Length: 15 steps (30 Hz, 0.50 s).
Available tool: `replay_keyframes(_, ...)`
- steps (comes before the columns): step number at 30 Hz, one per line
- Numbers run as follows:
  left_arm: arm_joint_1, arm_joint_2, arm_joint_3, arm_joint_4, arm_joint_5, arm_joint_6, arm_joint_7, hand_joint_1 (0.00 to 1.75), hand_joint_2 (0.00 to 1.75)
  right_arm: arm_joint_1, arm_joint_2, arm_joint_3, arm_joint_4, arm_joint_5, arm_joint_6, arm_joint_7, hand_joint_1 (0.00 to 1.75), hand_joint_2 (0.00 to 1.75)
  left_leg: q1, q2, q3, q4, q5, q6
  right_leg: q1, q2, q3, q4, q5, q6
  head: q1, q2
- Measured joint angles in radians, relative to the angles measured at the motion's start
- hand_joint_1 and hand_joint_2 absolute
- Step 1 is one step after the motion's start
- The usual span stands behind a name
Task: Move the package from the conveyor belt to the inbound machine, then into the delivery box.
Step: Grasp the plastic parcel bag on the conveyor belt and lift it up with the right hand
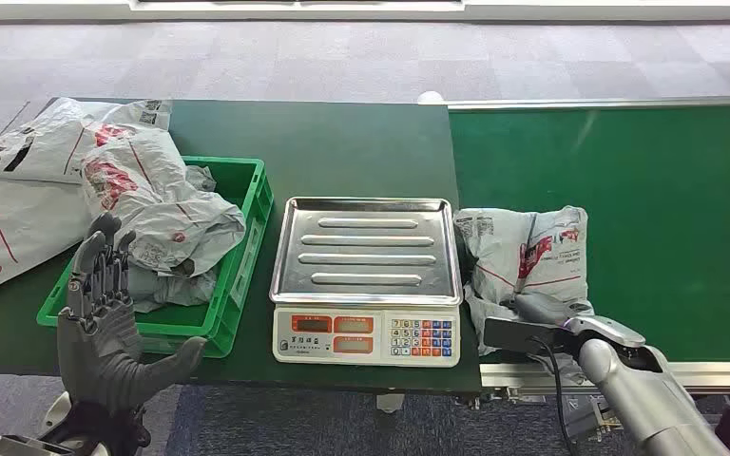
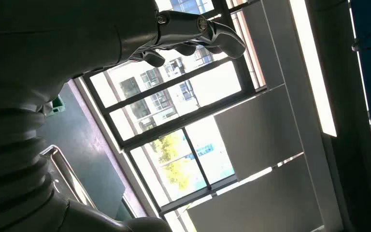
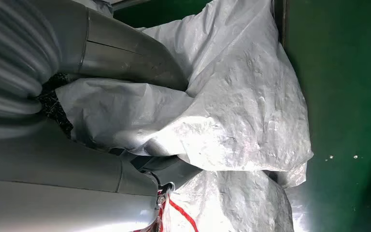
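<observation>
My right robot hand [image 1: 532, 318] grips the near edge of the package [image 1: 525, 256] at lower right on the belt [image 1: 665, 218], the scale [image 1: 367, 249] just left; my left robot hand [image 1: 105, 313] hangs open, farther off.

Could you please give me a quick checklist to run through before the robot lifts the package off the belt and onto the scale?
1. Right hand has the package: ok; the right wrist view shows thumb and fingers closed on a fold of the grey bag.
2. Grip firm enough to lift: cannot tell; only loose wrapping is pinched.
3. Scale tray free: ok; nothing lies on it.
4. Left hand out of the way: ok; raised, fingers apart, holding nothing, near the green crate.
5. Crate has room: not ok; bags already heap above its rim.
6. Package fully on the conveyor belt: not ok; its near end is over the metal rail.
</observation>
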Motion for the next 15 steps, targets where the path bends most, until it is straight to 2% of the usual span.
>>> replay_keyframes(15, 0.0, 0.0, 0.0, 0.0, 0.0, 0.0, 0.0, 0.0, 1.75, 0.0, 0.0, 0.002, -0.002, 0.0, 0.0, 0.0, 1.75, 1.75, 0.0, 0.0, 0.0, 0.0, 0.0, 0.0, 0.0, 0.0, 0.0, 0.0, 0.0, 0.0, 0.0, 0.0)
